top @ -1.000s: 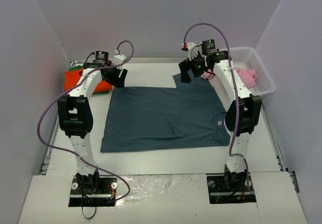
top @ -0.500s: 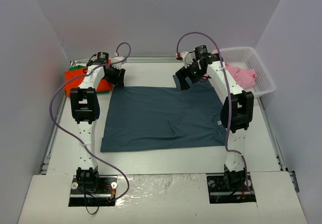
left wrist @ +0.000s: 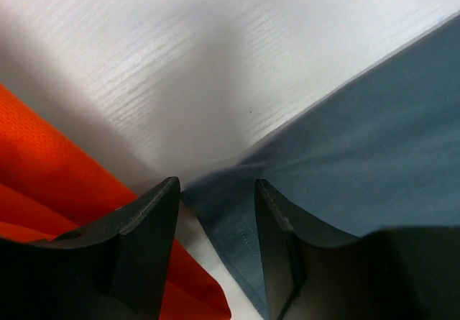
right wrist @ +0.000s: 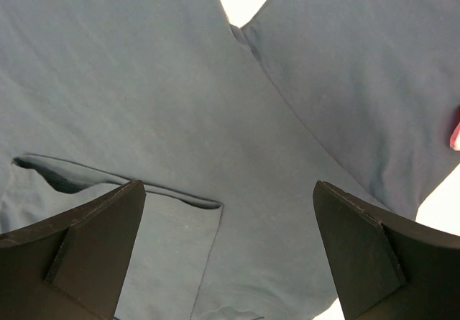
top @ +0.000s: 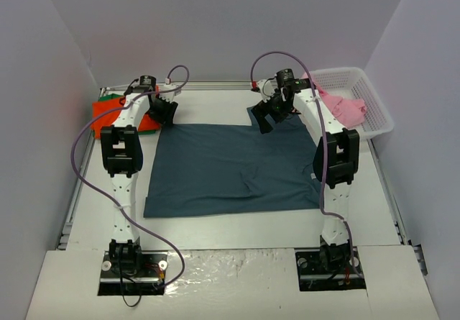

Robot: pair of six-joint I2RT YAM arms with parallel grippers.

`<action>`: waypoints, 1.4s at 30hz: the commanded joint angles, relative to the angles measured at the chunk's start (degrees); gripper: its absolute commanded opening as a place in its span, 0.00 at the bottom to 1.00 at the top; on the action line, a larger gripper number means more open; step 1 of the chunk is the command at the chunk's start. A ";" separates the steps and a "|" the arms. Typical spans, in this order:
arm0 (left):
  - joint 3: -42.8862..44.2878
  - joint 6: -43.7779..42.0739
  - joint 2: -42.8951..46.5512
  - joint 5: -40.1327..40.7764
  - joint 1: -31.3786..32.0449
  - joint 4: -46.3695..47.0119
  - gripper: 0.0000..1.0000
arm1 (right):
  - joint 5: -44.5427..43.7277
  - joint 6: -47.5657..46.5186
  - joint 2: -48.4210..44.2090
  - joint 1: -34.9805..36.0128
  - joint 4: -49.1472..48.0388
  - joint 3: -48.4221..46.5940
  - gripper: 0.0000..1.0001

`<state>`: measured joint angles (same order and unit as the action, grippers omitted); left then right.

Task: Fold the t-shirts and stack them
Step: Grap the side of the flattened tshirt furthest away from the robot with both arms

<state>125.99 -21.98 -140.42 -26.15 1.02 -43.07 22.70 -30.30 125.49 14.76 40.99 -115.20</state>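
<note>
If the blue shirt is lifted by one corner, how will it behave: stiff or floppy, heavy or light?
Probably floppy: the blue shirt lies flat with soft wrinkles, so it would likely hang and drape. It looks thin at the corner inside the left end effector, so it is probably light. On the smooth table it may slide when pulled.

A: How do the arms stand?
B: Both stretch far forward, the left arm (top: 121, 154) nearly straight, the right arm (top: 332, 147) angling inward at the wrist.
A: And the grippers?
B: The left gripper (left wrist: 218, 188) has its jaws narrowly apart; the right gripper (right wrist: 228, 190) has them spread wide.
</note>
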 commanded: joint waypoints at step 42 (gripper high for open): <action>-16.83 1.41 15.97 6.81 0.30 1.41 0.02 | -21.20 0.94 19.07 -3.51 -24.73 -23.02 0.86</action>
<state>109.58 -21.58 -129.29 -21.21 1.17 -41.60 6.46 -30.85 140.44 12.27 21.89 -133.80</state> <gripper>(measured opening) 0.034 0.869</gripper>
